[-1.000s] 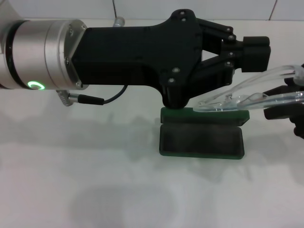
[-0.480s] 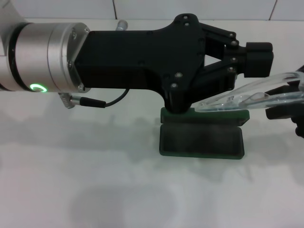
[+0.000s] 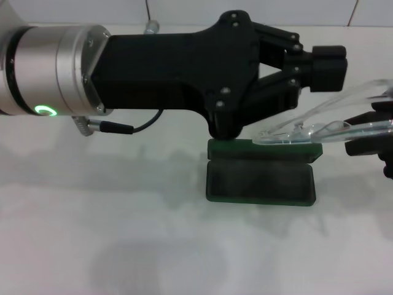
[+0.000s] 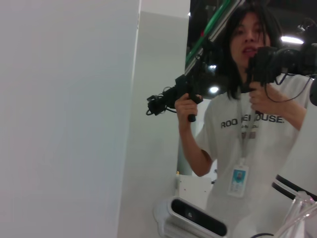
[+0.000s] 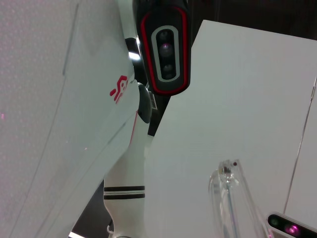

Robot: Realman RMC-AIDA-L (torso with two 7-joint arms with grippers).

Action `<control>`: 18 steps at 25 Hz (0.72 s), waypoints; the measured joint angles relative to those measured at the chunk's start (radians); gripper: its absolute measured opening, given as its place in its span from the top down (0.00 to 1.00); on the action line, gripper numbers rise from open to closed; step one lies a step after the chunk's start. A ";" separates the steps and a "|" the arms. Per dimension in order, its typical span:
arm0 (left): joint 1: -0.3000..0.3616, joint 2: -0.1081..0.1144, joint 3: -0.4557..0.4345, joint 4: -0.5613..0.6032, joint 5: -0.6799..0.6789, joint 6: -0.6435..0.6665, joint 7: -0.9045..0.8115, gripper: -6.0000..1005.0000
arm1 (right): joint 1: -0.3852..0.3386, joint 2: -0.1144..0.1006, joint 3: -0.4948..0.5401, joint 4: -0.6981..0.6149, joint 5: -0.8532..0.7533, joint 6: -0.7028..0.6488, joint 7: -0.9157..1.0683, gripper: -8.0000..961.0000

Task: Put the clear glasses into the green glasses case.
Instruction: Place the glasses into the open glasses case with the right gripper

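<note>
White desk [image 3: 123, 246] carries everything. Left pincer [image 3: 328, 66] reaches across from the left, held high, fingers together on nothing, above and behind the case. Green glasses case [image 3: 261, 178] lies open on the desk, lid [image 3: 264, 149] flat at the back, tray empty. Right pincer [image 3: 371, 132] sits at the right edge, clamped on the clear glasses [image 3: 319, 126], which hang in air over the lid, just right of the left pincer, apparently not touching the case. Judgement: case opened, glasses picked up and brought over; lowering into the tray, release and maybe closing remain.
</note>
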 joint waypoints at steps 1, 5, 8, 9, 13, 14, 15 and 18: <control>0.000 0.000 -0.005 -0.001 0.000 0.000 0.002 0.92 | 0.000 0.000 0.000 0.000 0.000 0.000 0.000 0.93; 0.000 0.000 -0.019 -0.006 -0.001 0.000 0.004 0.92 | -0.001 0.000 0.000 0.000 0.000 -0.001 0.000 0.93; 0.000 0.000 -0.021 -0.007 -0.001 0.000 0.005 0.92 | -0.002 0.000 0.000 0.000 0.000 -0.002 0.000 0.93; 0.000 0.000 -0.021 -0.007 -0.001 0.000 0.006 0.92 | -0.002 0.000 0.000 0.000 0.000 -0.002 0.000 0.93; 0.012 0.000 -0.052 -0.007 -0.001 0.000 0.019 0.92 | -0.003 0.001 -0.005 0.000 -0.004 0.005 0.003 0.93; 0.018 0.000 -0.069 -0.006 0.001 0.000 0.021 0.92 | -0.003 0.001 -0.007 0.000 -0.005 0.009 0.007 0.93; 0.022 0.001 -0.096 -0.004 0.007 0.000 0.023 0.92 | -0.003 -0.001 -0.007 -0.003 -0.015 0.019 0.021 0.93; 0.036 0.006 -0.210 -0.001 0.040 0.001 0.027 0.93 | -0.003 -0.001 -0.005 -0.024 -0.043 0.040 0.055 0.93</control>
